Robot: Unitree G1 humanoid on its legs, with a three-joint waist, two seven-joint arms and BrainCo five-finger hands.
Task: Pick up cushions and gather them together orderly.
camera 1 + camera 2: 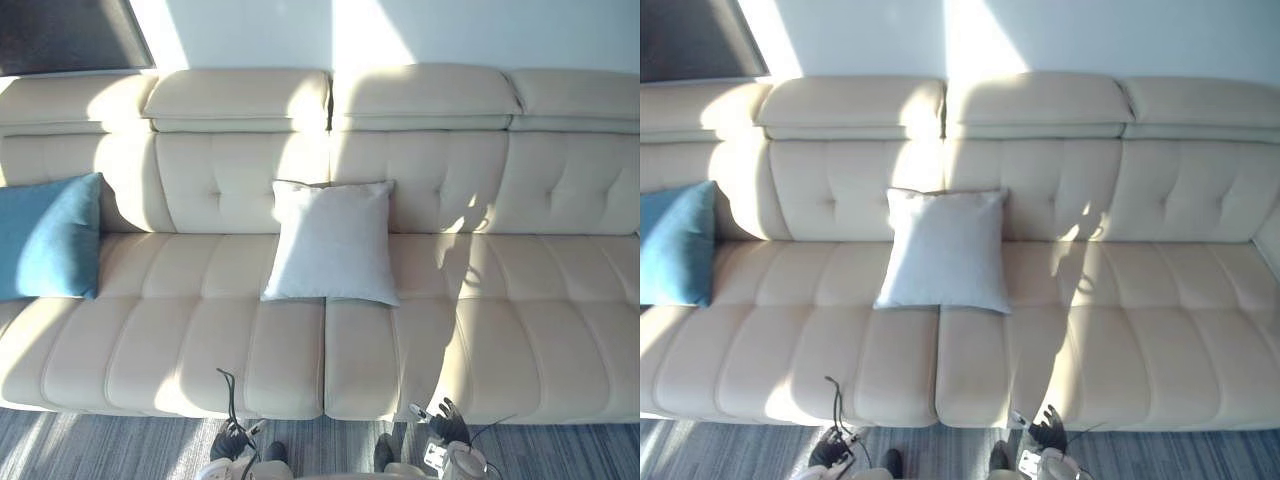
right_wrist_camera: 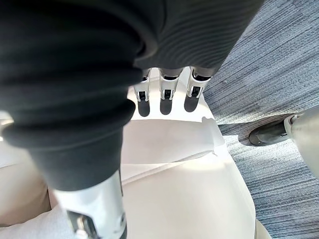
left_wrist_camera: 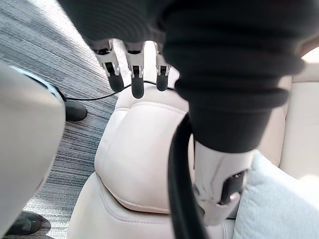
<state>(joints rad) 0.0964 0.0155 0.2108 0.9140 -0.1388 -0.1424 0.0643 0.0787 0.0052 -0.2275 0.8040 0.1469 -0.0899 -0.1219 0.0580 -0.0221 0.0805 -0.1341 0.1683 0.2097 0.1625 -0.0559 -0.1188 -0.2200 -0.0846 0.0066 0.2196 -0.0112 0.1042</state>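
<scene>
I am watching 2 cushions on the cream sofa (image 1: 500,340): the pale grey cushion (image 1: 333,243) is leaning upright against the backrest at the middle of the seat, straddling the seam between the 2 centre sections, and the blue cushion (image 1: 45,238) is standing at the sofa's left end, well apart from it. Neither is being touched. My left hand (image 3: 134,74) is hanging low by the front edge of the seat with fingers straight and nothing in them, and my right hand (image 2: 167,92) is hanging the same way, released and empty, over the front edge further right. What I am worrying about is reach: both cushions are sitting far back from that front edge, so I am expecting to lean in deep, and a lean on 2 legs is risking a knee against the sofa front or a loss of balance. The grey cushion is looking soft, so a shallow pinch at a corner is likely to slip or let it flop onto the striped carpet (image 1: 100,445). Setting one cushion beside the other carelessly is also risking toppling it off the backrest.
</scene>
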